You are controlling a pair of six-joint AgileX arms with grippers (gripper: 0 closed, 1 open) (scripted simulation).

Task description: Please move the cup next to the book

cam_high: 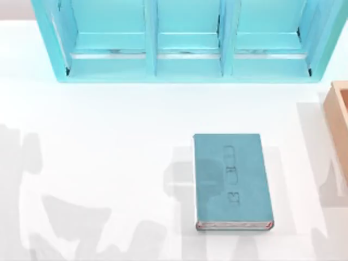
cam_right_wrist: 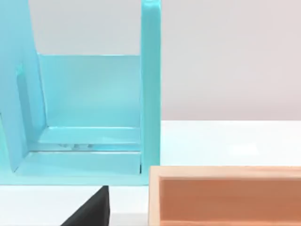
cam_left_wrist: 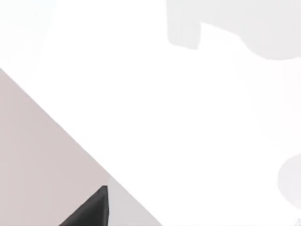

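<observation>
Jaws: cannot tell for either arm. Each wrist view has a dark wedge at its lower edge, probably gripper hardware, but nothing there shows how the fingers stand. Neither gripper can be placed on the table from the top view; grey shadows on the surface, heaviest at the lower left and along the right side, suggest the arms hang somewhere above.

Left wrist view looks down at bare white table [cam_left_wrist: 188,122] and its edge. Right wrist view faces the right end of the shelf [cam_right_wrist: 89,108] with an orange box [cam_right_wrist: 225,197] in front of it.

Book [cam_high: 232,181] lies flat, cover up, a little right of table centre, page edges toward the near side. Shelf sits along the far edge; the box pokes in at the right edge of the top view, well apart from the book.

Cup: I can't locate it. It isn't beside the book, and both long sides of the book are free.

Progress: nothing done as far as I can judge. Left to do: find the cup, grasp it, carry it and set it down beside the book.
</observation>
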